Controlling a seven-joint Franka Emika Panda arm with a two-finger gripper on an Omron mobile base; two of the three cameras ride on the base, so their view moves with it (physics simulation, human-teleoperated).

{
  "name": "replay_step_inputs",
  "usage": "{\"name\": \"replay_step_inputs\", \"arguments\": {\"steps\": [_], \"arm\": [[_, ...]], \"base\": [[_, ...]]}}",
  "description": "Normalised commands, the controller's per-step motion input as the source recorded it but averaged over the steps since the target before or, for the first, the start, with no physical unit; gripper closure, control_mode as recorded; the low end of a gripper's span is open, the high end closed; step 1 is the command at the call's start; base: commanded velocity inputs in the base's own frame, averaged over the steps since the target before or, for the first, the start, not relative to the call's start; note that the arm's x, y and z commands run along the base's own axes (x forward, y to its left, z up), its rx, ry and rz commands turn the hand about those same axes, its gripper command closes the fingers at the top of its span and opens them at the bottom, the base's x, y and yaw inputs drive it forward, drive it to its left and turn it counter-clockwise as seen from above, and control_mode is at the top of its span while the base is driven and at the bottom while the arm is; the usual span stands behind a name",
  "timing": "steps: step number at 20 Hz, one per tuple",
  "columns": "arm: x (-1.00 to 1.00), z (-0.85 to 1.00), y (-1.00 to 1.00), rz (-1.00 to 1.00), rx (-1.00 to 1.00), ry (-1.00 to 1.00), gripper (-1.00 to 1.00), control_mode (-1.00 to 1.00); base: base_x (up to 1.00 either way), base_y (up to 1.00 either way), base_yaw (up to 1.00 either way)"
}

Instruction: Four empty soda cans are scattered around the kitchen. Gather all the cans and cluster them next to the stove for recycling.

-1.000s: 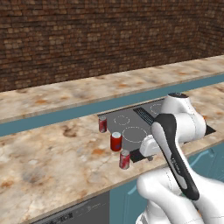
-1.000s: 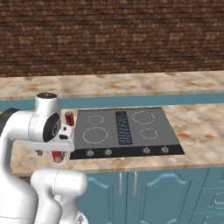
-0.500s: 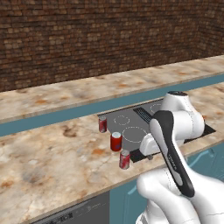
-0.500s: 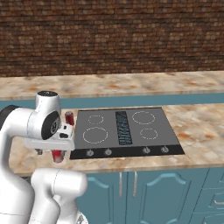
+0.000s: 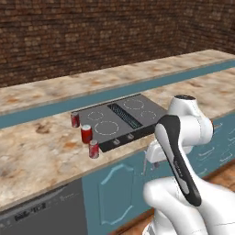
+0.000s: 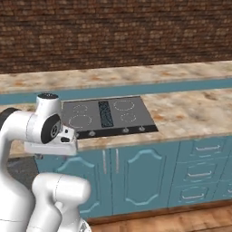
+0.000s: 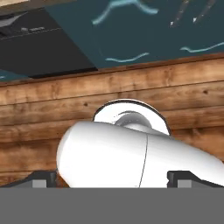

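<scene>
Three red soda cans stand in a slanted row on the beige counter just left of the stove (image 5: 121,118): one at the back (image 5: 75,119), one in the middle (image 5: 86,134) and one near the counter's front edge (image 5: 93,149). The stove (image 6: 106,115) is a flat black cooktop with white ring outlines. My gripper (image 5: 147,167) hangs above counter height in front of the teal cabinets, right of the cans and apart from them. Its hand (image 6: 52,147) points down. In the hand view the fingertips (image 7: 43,179) stand far apart with nothing between them.
Teal cabinet doors (image 6: 136,174) run under the counter, with a dark appliance front (image 5: 41,211) at the lower left. A second marbled ledge (image 5: 92,82) and the brick wall lie behind the stove. The hand view looks down on a wooden floor (image 7: 131,87).
The whole picture has shifted: the base has backed off and moved right, so stove and cans now sit further left and smaller. The hand has moved back off the counter with the base. Jaws stay open.
</scene>
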Motion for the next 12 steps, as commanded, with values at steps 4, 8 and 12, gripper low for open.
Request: {"name": "replay_step_inputs", "arguments": {"steps": [4, 8, 12], "arm": [[0.00, 0.00, 0.00, 0.00, 0.00, 0.00, -1.00, 1.00], [0.00, 0.00, 0.00, 0.00, 0.00, 0.00, -1.00, 1.00], [0.00, 0.00, 0.00, 0.00, 0.00, 0.00, -1.00, 1.00]], "base": [[0.00, -0.80, -0.48], [0.33, -0.65, -0.57], [0.37, -0.29, -0.70]]}}
